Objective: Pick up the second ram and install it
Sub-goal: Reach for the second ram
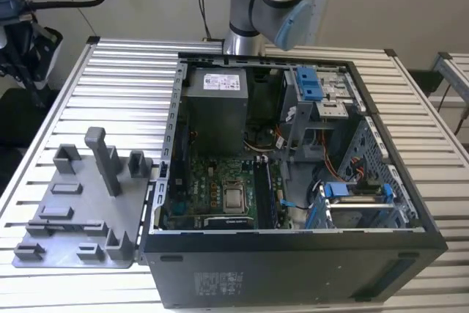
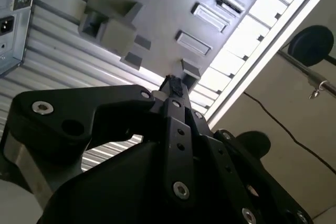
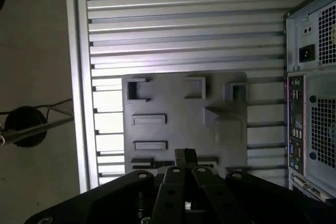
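We find the claw high over the grey fixture plate, its fingers pressed together to a narrow tip in both wrist views. In the exterior view the plate lies on the slatted worktop, its right edge just beside the wall of the open computer case. The plate's other edge lies near the worktop's rim. Bare slats run beyond the plate's upright posts. The arm rises behind the case. We cannot tell where the second ram sits. The dark slots beside the motherboard are too dim to judge.
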{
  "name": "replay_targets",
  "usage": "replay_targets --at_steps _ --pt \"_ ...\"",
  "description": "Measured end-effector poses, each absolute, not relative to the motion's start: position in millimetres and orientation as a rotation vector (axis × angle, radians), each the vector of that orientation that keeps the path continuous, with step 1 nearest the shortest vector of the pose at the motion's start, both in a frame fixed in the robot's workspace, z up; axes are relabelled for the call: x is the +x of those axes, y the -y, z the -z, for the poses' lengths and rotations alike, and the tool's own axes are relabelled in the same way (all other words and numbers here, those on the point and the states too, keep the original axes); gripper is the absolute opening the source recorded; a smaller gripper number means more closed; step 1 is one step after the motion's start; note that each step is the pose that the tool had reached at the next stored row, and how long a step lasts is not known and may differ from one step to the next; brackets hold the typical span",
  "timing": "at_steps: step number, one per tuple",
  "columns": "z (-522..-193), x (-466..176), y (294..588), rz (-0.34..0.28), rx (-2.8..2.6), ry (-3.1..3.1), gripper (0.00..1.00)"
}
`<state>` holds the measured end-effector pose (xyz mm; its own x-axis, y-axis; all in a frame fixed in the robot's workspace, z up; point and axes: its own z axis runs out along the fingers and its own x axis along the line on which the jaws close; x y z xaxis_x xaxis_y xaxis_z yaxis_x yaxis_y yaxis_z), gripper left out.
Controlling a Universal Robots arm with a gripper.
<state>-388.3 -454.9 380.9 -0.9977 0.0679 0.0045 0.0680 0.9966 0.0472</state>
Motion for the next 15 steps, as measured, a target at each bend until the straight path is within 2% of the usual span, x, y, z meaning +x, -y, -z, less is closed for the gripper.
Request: replay_targets --at_steps 6,15 --pt "-378.5 -388.0 472.6 0.074 -0.107 3.136 0.11" --pt "-377.8 -378.3 483.2 0.074 -0.107 3.136 0.11"
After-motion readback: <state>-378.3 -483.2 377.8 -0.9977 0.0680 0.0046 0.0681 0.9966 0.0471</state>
